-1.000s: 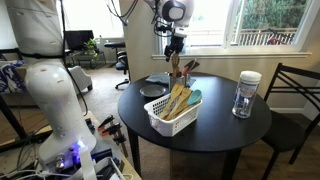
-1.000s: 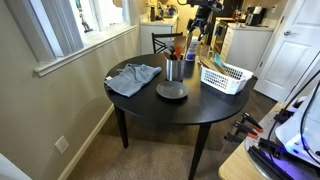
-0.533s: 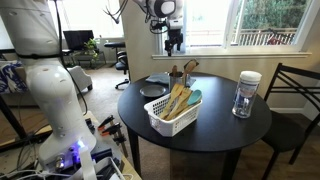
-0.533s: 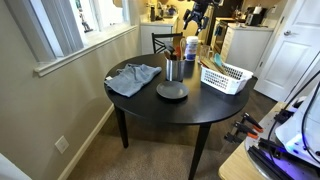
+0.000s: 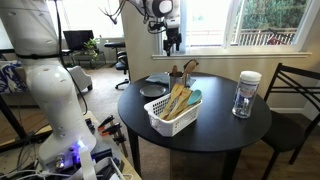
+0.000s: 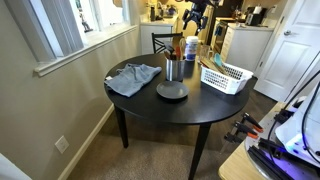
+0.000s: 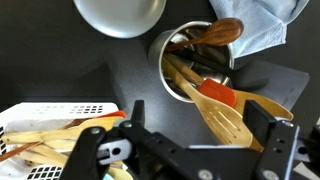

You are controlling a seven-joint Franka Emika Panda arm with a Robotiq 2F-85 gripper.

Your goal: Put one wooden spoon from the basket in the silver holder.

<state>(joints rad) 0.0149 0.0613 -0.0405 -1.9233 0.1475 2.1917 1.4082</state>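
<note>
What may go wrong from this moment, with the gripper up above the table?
1. The silver holder is crowded, with long utensils leaning over its rim; a bump may tip it.
2. The open gripper hangs above those utensils; if it comes straight down, it may catch one.

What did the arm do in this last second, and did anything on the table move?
The fingers rose up and away from the silver metal cylindrical holder, mostly early in that second. They are now open and empty. The brown wooden spoon standing in the holder, the white slotted plastic basket of utensils and everything else on the round black table stayed put, except the slotted wooden spatula, which tipped over to lean on the holder's rim.
</note>
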